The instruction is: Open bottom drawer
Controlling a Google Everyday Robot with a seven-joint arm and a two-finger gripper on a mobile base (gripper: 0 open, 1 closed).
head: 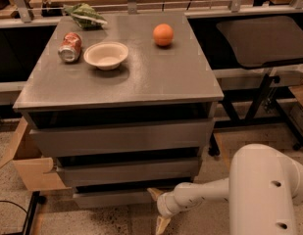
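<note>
**Gripper** (158, 208): at the bottom of the view, low in front of the cabinet, on a white arm (205, 192) that reaches in from the right. Its two tan fingers (162, 223) are spread wide, one pointing up and left, the other down. Nothing lies between them. The upper fingertip is at the bottom drawer front, right of its middle. Whether it touches the panel cannot be told.

**Bottom drawer** (112, 198): the lowest and shortest of three flat grey fronts, just above the floor. A dark gap runs along its top edge.

**Middle drawer** (126, 171): a grey front directly above, also with a dark gap over it.

**Top drawer** (121, 137): the tallest and widest front, under the cabinet top.

**Cabinet top** (151, 77): a grey slab carrying four items.
- Soda can (70, 47): lying on its side, at the left.
- White bowl (106, 55): upright, just beside the can on its right.
- Orange (163, 35): towards the back right, well apart from the bowl.
- Green leafy item (85, 13): at the back left corner.

**Cardboard box** (31, 168): on the floor against the cabinet's left side, flap open.

**Dark flat panel** (264, 40): on a black stand, to the right of the cabinet.

**Black cable** (9, 207): on the speckled floor (92, 219), at the lower left.

**Obstruction**: the large white arm housing (261, 195) fills the lower right corner.
</note>
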